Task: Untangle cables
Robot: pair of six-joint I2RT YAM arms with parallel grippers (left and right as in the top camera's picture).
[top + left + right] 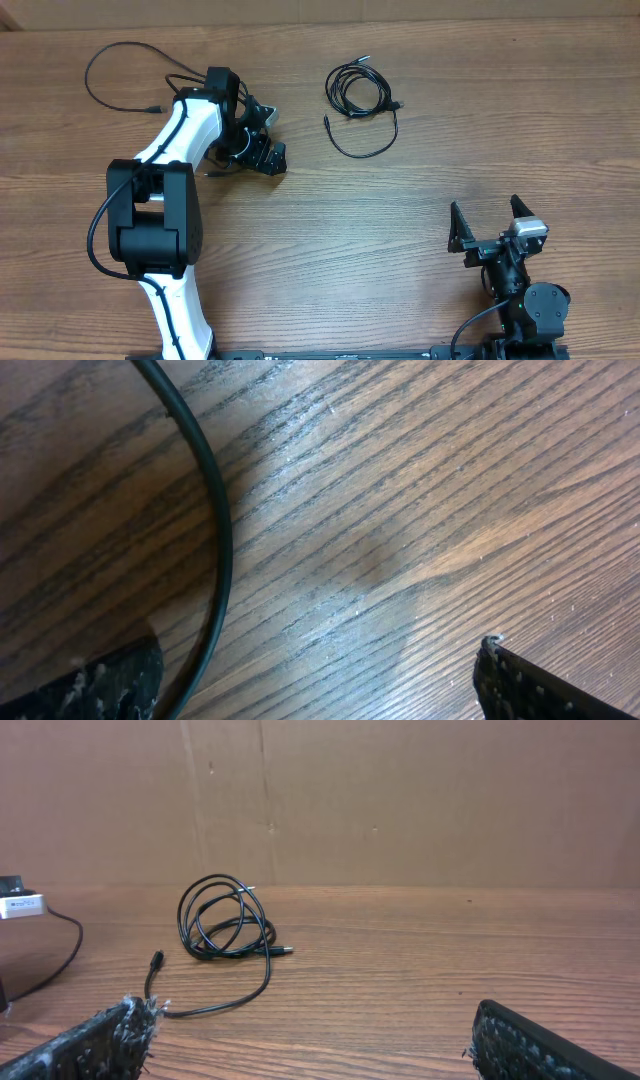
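One cable (112, 62) lies in a loose loop at the table's far left, and its end runs under my left arm. A second cable (358, 90) is a small coil at the far middle, with a tail (368, 150) curving toward me. My left gripper (274, 138) stands open between the two, low over the wood. In the left wrist view a black cord (218, 510) curves over the table just inside the left finger (100, 685), with nothing gripping it. My right gripper (490, 222) is open near the front right; its view shows the coil (225, 925) well ahead of it.
A brown cardboard wall (400, 800) closes the far side of the wooden table (400, 230). My white left arm (170, 150) stretches from the front left toward the far left. A small white part with a black lead (20, 906) shows at the left edge of the right wrist view.
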